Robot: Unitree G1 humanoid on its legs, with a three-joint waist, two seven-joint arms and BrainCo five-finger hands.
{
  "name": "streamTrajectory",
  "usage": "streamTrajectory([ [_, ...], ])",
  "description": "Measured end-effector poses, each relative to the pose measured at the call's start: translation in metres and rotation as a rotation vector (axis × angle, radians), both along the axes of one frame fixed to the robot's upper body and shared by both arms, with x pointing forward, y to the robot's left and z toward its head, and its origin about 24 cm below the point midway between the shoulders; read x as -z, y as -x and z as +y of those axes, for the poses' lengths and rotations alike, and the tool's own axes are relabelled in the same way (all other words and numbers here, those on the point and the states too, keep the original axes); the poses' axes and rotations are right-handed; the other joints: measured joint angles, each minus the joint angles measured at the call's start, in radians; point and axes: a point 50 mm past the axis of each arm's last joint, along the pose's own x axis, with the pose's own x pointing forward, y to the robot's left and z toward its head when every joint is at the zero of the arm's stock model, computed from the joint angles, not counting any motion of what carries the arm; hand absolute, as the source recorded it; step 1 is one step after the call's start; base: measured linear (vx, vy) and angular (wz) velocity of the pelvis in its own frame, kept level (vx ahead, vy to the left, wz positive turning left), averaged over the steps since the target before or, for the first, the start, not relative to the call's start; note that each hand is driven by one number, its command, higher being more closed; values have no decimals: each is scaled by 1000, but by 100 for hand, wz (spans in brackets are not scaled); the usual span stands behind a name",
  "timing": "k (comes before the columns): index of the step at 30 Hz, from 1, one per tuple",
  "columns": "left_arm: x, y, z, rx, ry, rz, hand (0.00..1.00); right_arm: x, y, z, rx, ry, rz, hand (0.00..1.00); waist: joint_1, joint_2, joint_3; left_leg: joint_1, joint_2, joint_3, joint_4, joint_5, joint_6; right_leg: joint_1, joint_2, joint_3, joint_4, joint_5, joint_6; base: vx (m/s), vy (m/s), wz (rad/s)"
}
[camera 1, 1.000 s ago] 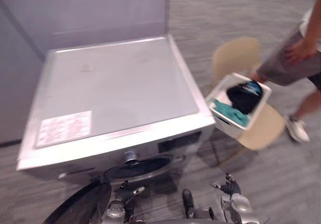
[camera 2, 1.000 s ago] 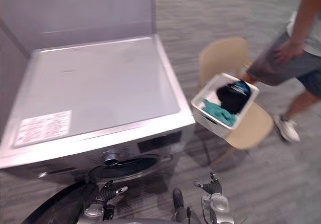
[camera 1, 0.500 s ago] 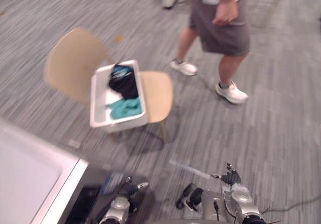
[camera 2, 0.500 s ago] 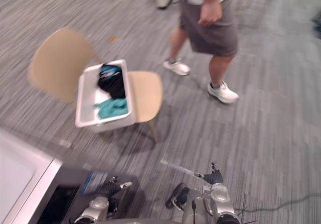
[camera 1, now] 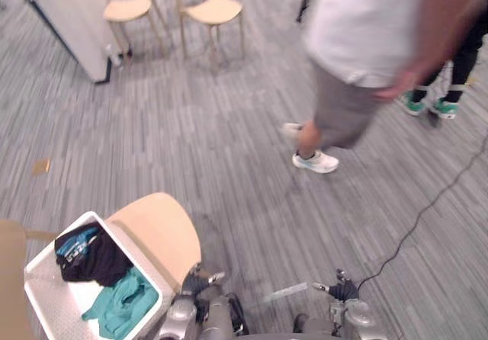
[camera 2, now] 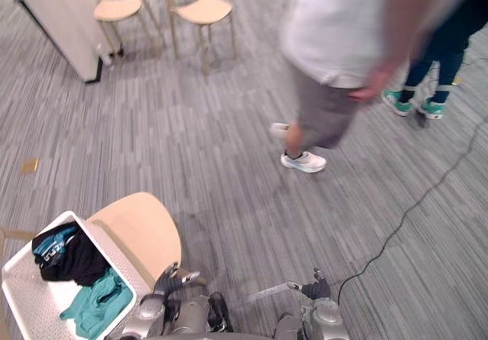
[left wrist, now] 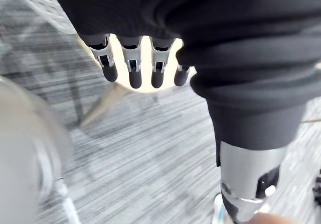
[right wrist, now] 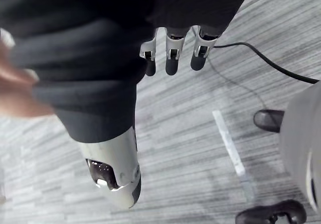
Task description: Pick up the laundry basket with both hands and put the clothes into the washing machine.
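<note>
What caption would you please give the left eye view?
White basket of clothes on a tan chair, a person walking beyond.

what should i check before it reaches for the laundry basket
1. Left hand empty, fingers straight: ok.
2. Right hand empty, fingers straight: ok.
3. Laundry basket sits on the chair: ok.
4. Clothes lie inside the basket, none on the floor: ok.
5. Hands at the basket's two sides: not ok, both hang apart from it.
6. Person away from the work space: not ok, close by on the floor ahead.
</note>
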Motion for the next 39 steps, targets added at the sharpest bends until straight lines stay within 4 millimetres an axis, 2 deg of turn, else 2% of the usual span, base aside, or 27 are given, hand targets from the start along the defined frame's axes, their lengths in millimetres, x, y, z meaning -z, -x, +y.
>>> streamTrajectory([
  [1, 1, 2, -2, 0, 6, 8, 0, -1, -2, 0, -1, -1, -6, 0, -1, 0, 0, 14, -11, 0, -5, -9, 8, -11, -18, 0, 52, 0, 0, 501, 392, 53],
  [2, 4, 10, -4, 9, 8, 31, 0, -2, -7, 3, -7, -9, -17, 0, -2, 1, 0, 69, -39, -4, -24, -26, 23, -36, -61, 1, 200, 19, -4, 426, 305, 47],
  [3, 7, 16, -5, 29, 1, 47, 0, -3, -11, 7, -15, -20, -26, 0, 0, 2, 1, 140, -60, -17, -54, -42, 40, -81, -110, -8, 384, 95, -25, 519, 337, 49],
  [4, 7, 17, -4, 32, -1, 51, 0, -3, -12, 8, -20, -26, -29, 0, -1, 3, 1, 166, -67, -29, -66, -45, 46, -93, -126, -18, 455, 93, -33, 453, 171, 65],
  [5, 7, 18, -4, 47, -9, 56, 0, -4, -13, 10, -26, -32, -33, 0, -4, 4, 1, 226, -76, -69, -98, -46, 48, -119, -137, -45, 573, 48, -53, 377, 73, 72],
  [6, 7, 17, -2, 56, -18, 52, 0, -4, -13, 9, -26, -30, -35, 0, -3, 8, 2, 255, -76, -98, -117, -46, 48, -135, -130, -63, 609, 19, -62, 471, 50, 93],
  [7, 5, 15, 2, 65, -31, 41, 0, -5, -15, 8, -26, -26, -39, 0, -2, 13, 4, 299, -74, -142, -157, -46, 47, -157, -92, -87, 611, -16, -98, 461, 6, 103],
  [8, 3, 10, 4, 69, -40, 29, 0, -5, -14, 6, -26, -21, -40, 0, -6, 24, 9, 331, -70, -201, -192, -46, 47, -191, -47, -105, 561, -55, -131, 450, -19, 117],
  [10, -2, -4, 0, 77, -37, -6, 0, -6, -14, -2, -23, 0, -44, 0, -4, 26, 14, 346, -55, -296, -202, -45, 46, -270, 41, -66, 423, -73, -152, 464, -133, 159],
  [11, -6, -12, -5, 85, -31, -29, 0, -5, -9, -6, -17, 11, -33, 0, -15, 24, 19, 351, -49, -371, -203, -36, 14, -322, 104, 29, 278, -52, -131, 493, -219, 184],
  [12, -7, -15, -7, 89, -32, -35, 0, -4, -7, -8, -14, 14, -28, 0, -24, 19, 19, 353, -49, -402, -200, -38, -11, -324, 124, 73, 184, -10, -120, 494, -296, 234],
  [13, -8, -18, -7, 89, -38, -44, 0, -2, 0, -8, -7, 12, -12, 0, -34, -2, 17, 352, -60, -468, -191, -53, -63, -296, 148, 217, -28, 146, -113, 403, -318, 239],
  [14, -15, -29, -14, 93, -27, -81, 0, -1, 1, -12, -2, 21, 0, 0, -16, 8, 35, 362, -55, -549, -177, -89, -107, -285, 140, 248, -37, 260, -80, 372, -321, 223],
  [15, -16, -31, -16, 97, -21, -91, 0, -2, -1, -13, 1, 25, -6, 0, -5, 20, 32, 337, -40, -575, -165, -80, -124, -283, 136, 224, -34, 252, -88, 309, -334, 192],
  [17, -17, -33, -19, 92, -11, -98, 0, -11, -16, -17, 13, 45, -65, 0, 7, 35, 30, 280, -19, -696, -159, -28, -204, -195, 119, 66, -103, 226, -112, 249, -324, 183],
  [21, -16, -29, -19, 85, -9, -92, 0, -13, -16, -24, 16, 69, -77, 0, 51, 18, 19, 211, -2, -667, -186, 72, -181, -77, 96, -138, -214, 222, -118, 107, -229, 183],
  [22, -16, -28, -18, 84, -11, -93, 0, -14, -19, -25, 20, 74, -84, 0, 58, 10, 15, 192, -2, -610, -204, 100, -173, -65, 81, -178, -240, 222, -118, 13, -60, 128],
  [23, -14, -24, -17, 83, -16, -84, 0, -16, -22, -25, 25, 80, -94, 0, 61, 10, 14, 174, 3, -535, -225, 123, -160, -52, 65, -227, -255, 222, -118, 2, -63, 183],
  [24, -11, -18, -16, 92, -31, -68, 0, -17, -26, -24, 29, 77, -103, 0, 65, 11, 13, 159, 18, -368, -260, 155, -131, -35, 38, -303, -260, 222, -118, -15, -17, 161],
  [25, -10, -16, -16, 98, -36, -63, 0, -18, -26, -23, 32, 75, -105, 0, 63, 12, 12, 160, 26, -296, -261, 157, -127, -28, 31, -331, -262, 222, -118, -22, 39, 164],
  [26, -9, -13, -15, 103, -41, -54, 0, -18, -27, -23, 40, 70, -111, 0, 64, 13, 11, 147, 43, -159, -254, 155, -115, -10, 22, -387, -262, 221, -116, -21, 83, 149],
  [27, -7, -9, -13, 110, -46, -42, 0, -17, -27, -20, 50, 58, -111, 0, 64, 2, 11, 131, 46, -53, -244, 170, -86, 10, 7, -439, -254, 215, -109, -21, 95, 145],
  [32, 1, 10, -11, 126, -56, 5, 0, -18, -25, -8, 75, 19, -145, 0, 52, -41, -11, 138, -21, -65, -321, 207, -52, 76, -26, -551, -277, 202, -62, -16, 125, 95],
  [34, 2, 12, -7, 125, -66, 13, 0, -22, -27, -9, 83, 21, -165, 0, 50, -44, -14, 146, -47, -77, -362, 231, -43, 74, -44, -560, -270, 204, -54, -37, 117, 36],
  [36, 3, 16, -4, 123, -73, 24, 0, -25, -29, -9, 87, 39, -186, 0, 50, -43, -15, 145, -64, -87, -358, 228, -39, 54, -92, -563, -184, 167, -44, -40, 167, 25],
  [37, 3, 17, -2, 124, -78, 25, 0, -29, -31, -7, 67, 57, -203, 0, 46, -50, -12, 135, -82, -98, -343, 197, -30, 24, -157, -535, -52, 119, -32, -87, 124, 29],
  [39, 4, 18, 1, 129, -86, 27, 0, -36, -34, -7, 38, 83, -243, 0, 34, -53, -10, 130, -104, -132, -320, 174, -19, -33, -190, -341, 72, 97, -58, -67, 62, 52],
])
